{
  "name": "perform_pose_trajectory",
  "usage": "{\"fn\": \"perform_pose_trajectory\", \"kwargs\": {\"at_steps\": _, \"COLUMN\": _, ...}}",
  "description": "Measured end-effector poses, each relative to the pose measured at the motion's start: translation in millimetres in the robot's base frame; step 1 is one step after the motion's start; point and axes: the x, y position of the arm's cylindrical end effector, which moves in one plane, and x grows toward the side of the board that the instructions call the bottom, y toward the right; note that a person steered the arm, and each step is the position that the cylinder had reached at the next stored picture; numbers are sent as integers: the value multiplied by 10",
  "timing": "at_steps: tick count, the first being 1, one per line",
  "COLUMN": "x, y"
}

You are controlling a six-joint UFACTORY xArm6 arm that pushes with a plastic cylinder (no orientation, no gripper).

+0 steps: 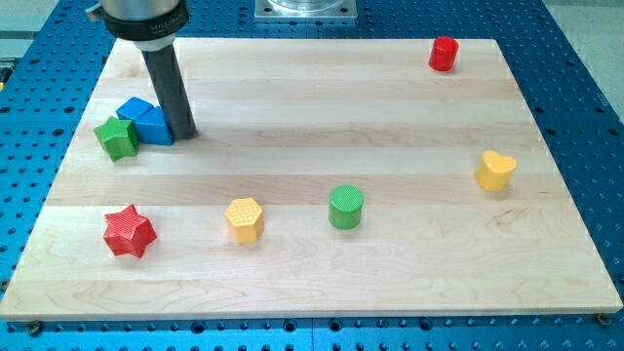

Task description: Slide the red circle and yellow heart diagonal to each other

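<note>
While touching the blue block [146,121], my tip [184,134] holds nothing.

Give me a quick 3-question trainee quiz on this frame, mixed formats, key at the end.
1. True or false: my tip touches the red circle.
2. Which block lies nearest the yellow heart? A) red star B) green circle C) red circle
3. Fill in: my tip stands just right of the ____ blocks, beside the green block.

Key: 1 false; 2 C; 3 blue.
</note>
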Motion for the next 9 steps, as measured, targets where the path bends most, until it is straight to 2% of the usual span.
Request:
{"fn": "perform_pose_trajectory", "kwargs": {"at_steps": 1, "x": 150, "y": 1084}}
{"fn": "perform_pose_trajectory", "kwargs": {"at_steps": 2, "x": 240, "y": 2708}}
{"fn": "perform_pose_trajectory", "kwargs": {"at_steps": 3, "x": -213, "y": 3993}}
{"fn": "perform_pose_trajectory", "kwargs": {"at_steps": 4, "x": -1050, "y": 4281}}
{"fn": "perform_pose_trajectory", "kwargs": {"at_steps": 5, "x": -1457, "y": 3740}}
{"fn": "perform_pose_trajectory", "kwargs": {"at_steps": 6, "x": -1415, "y": 2432}}
{"fn": "perform_pose_trajectory", "kwargs": {"at_steps": 7, "x": -1053, "y": 2810}}
{"fn": "perform_pose_trajectory", "kwargs": {"at_steps": 8, "x": -1214, "y": 2817}}
{"fn": "perform_pose_trajectory", "kwargs": {"at_steps": 9, "x": -870, "y": 3052}}
